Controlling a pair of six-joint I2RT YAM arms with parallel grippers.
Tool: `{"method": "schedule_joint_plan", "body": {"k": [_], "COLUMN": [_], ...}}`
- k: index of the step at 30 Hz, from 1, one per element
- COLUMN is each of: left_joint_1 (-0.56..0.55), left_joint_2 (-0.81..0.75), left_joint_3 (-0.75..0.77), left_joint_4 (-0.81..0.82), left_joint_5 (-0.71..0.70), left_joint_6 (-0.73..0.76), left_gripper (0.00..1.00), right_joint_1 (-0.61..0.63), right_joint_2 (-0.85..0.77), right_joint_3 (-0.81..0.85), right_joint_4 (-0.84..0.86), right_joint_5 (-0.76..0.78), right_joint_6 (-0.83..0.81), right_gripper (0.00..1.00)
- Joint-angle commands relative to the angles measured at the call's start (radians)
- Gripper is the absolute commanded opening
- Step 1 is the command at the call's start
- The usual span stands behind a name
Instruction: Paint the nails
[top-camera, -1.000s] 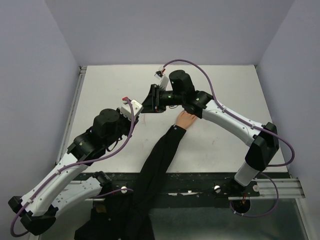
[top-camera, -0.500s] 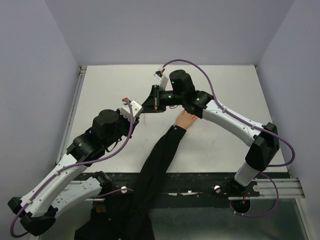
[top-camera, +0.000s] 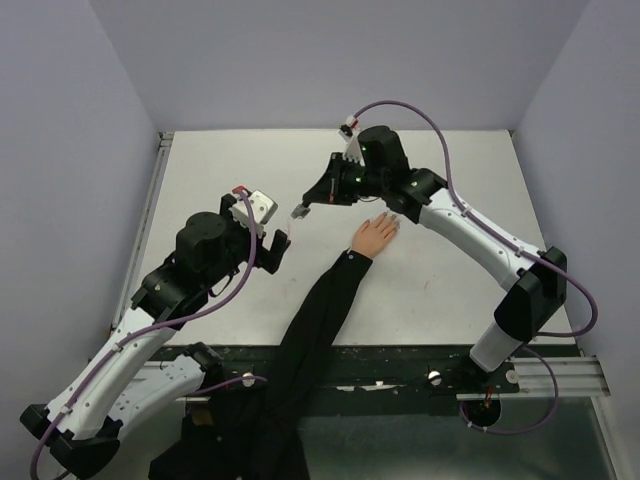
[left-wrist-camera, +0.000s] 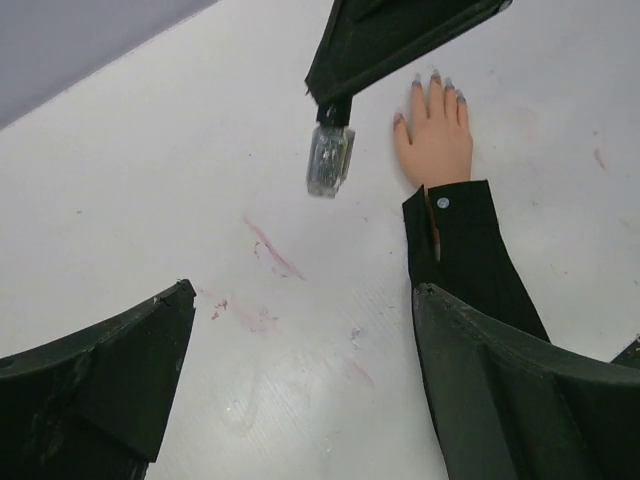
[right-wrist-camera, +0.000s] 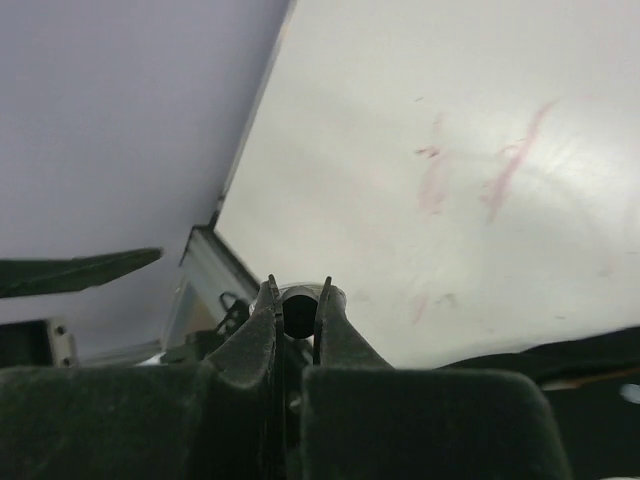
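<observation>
The right claw (top-camera: 312, 200) is shut tight on the dark top of a small clear bottle (left-wrist-camera: 330, 160), which hangs below its tips. The left claw (left-wrist-camera: 305, 295) stands wide open and empty. The nails (left-wrist-camera: 437, 82) lie near the right claw, back from its tips beside its wrist, with the fingers pointing away from the arm bases. The left claw is farther from them.

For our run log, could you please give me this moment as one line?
left end effector: open, empty | right end effector: shut on bottle, apart from fake hand | nails: not touched
</observation>
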Motion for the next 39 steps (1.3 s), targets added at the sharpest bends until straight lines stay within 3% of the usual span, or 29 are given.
{"method": "schedule_joint_plan", "body": {"k": [1, 4, 8, 13, 18, 23, 39], "left_joint_1": [0.085, 0.164, 0.248, 0.296, 0.368, 0.408, 0.446], "left_joint_2": [-0.031, -0.040, -0.017, 0.020, 0.007, -0.002, -0.017], "left_joint_3": [-0.034, -0.055, -0.066, -0.089, -0.147, -0.167, -0.184], "left_joint_4": [0.101, 0.158, 0.228, 0.290, 0.354, 0.365, 0.376], "left_joint_5": [0.171, 0.240, 0.197, 0.072, 0.103, 0.099, 0.082], "left_joint_6": [-0.031, -0.103, -0.149, -0.174, -0.217, -0.227, -0.240], "left_gripper": [0.99, 0.99, 0.99, 0.99, 0.99, 0.99, 0.99], "right_joint_1": [-0.111, -0.158, -0.243, -0.401, -0.551, -0.625, -0.646], "right_joint_2": [-0.056, -0.081, -0.085, -0.092, -0.082, -0.027, 0.122], "right_joint_3": [-0.009, -0.064, -0.164, -0.337, -0.471, -0.520, -0.528], "right_joint_4": [-0.082, -0.083, -0.023, 0.139, 0.279, 0.348, 0.449], "right_joint_5": [0.234, 0.491, 0.791, 0.900, 0.913, 0.925, 0.973], "right_joint_6": [-0.121, -0.224, -0.351, -0.429, -0.426, -0.449, -0.420], "right_gripper": [0.01, 0.01, 0.01, 0.01, 0.01, 0.01, 0.01]}}
